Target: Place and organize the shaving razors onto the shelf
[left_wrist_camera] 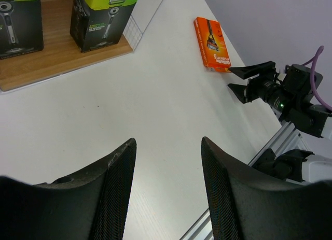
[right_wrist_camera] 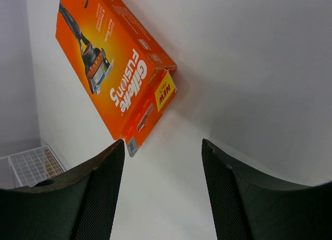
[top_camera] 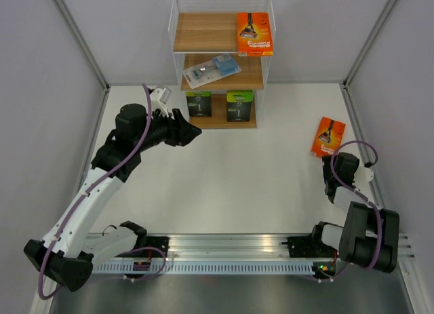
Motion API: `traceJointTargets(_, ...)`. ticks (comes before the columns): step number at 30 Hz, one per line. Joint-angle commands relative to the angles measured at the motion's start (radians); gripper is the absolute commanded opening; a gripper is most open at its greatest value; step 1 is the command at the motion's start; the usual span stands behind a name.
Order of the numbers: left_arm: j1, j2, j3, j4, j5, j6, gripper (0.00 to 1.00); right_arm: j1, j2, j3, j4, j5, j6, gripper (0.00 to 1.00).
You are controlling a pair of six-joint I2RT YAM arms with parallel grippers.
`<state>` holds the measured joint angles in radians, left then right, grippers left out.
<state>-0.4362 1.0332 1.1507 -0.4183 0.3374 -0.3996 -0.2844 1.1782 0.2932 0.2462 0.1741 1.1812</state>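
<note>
We see a white table (top_camera: 271, 185) walled in pale grey. At the left, the left gripper (top_camera: 194, 132) hangs near the foot of the tall three-tier shelf of light wooden boards in a thin white frame (top_camera: 196, 32), its jaws spread over bare table, grasping nothing. On the bottom board a black razor pack with a lime-green top (top_camera: 199, 104) stands beside a second black-and-green pack (top_camera: 239, 105). A clear-and-light-blue blister pack (top_camera: 211, 71) lies askew on the middle board, and a bright orange razor pack (top_camera: 255, 34) sits at the top board's right end. Far right, another orange razor pack (right_wrist_camera: 111, 69) lies flat on the table, just ahead of the right gripper (right_wrist_camera: 163, 144), whose jaws stand apart and empty, the pack's near corner close by one fingertip
</note>
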Motion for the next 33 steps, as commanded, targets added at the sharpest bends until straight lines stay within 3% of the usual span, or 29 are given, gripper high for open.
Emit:
traceJointTargets(1,-0.003,-0.016,-0.008,0.012,-0.024,0.001,0.6,-0.001,0.056,-0.014,0.168,0.036,0.035,0.67)
traceJointTargets(17,-0.002,-0.002,-0.019,0.0,-0.028,0.01,0.6,-0.001,0.284,-0.037,0.407,0.079,0.149,0.51)
traceJointTargets(21,-0.001,0.001,-0.016,-0.005,-0.035,0.016,0.6,0.001,0.342,-0.02,0.464,0.07,0.164,0.37)
traceJointTargets(23,-0.002,0.002,-0.013,-0.01,-0.04,0.018,0.6,-0.001,0.339,-0.016,0.456,0.071,0.161,0.2)
traceJointTargets(25,-0.001,0.002,-0.013,-0.01,-0.044,0.019,0.6,-0.001,0.292,-0.012,0.417,0.07,0.159,0.0)
traceJointTargets(33,-0.001,0.007,-0.019,-0.011,-0.04,0.022,0.6,-0.002,-0.055,0.185,-0.089,0.041,-0.191,0.0)
